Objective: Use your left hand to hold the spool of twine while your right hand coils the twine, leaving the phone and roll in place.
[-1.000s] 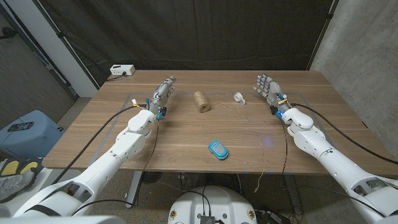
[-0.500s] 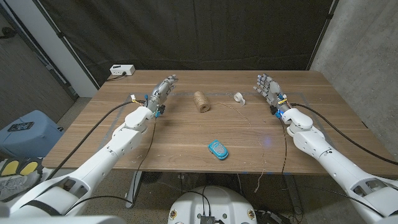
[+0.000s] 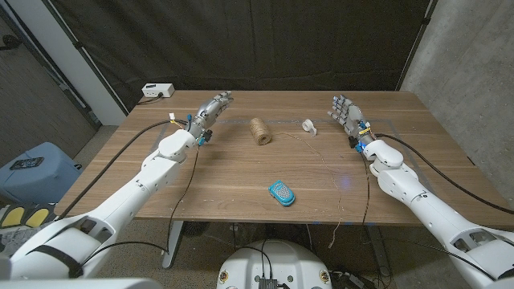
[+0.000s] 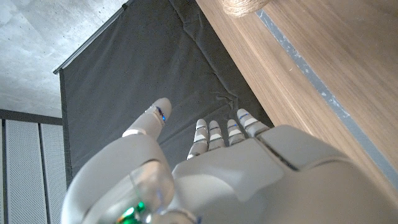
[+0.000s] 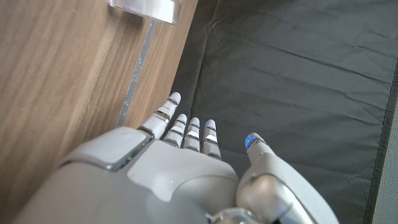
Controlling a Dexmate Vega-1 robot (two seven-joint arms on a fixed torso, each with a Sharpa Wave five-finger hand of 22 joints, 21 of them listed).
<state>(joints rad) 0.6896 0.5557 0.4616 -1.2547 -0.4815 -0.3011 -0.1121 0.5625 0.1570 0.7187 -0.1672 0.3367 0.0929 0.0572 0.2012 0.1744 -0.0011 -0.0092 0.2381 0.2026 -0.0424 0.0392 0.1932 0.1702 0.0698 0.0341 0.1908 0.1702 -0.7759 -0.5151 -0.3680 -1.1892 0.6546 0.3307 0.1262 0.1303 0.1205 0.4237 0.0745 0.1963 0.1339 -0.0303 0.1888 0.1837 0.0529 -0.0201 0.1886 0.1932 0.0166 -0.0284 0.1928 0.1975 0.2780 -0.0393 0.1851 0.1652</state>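
The spool of tan twine (image 3: 259, 131) lies on its side at the table's middle back, and its edge shows in the left wrist view (image 4: 244, 6). A loose strand of twine (image 3: 328, 164) trails from it to the right and down over the front edge. My left hand (image 3: 210, 111) hovers to the left of the spool, fingers straight and apart, holding nothing (image 4: 205, 168). My right hand (image 3: 346, 114) stays at the back right, fingers spread, nothing in it (image 5: 180, 162).
A small clear tape roll (image 3: 309, 125) sits right of the spool, also in the right wrist view (image 5: 144, 9). A blue phone (image 3: 281, 193) lies near the front middle. A white box (image 3: 157, 90) sits on the table's back left corner.
My left hand has lifted and moved back and slightly right, toward the spool's side. The right hand and the objects have stayed put.
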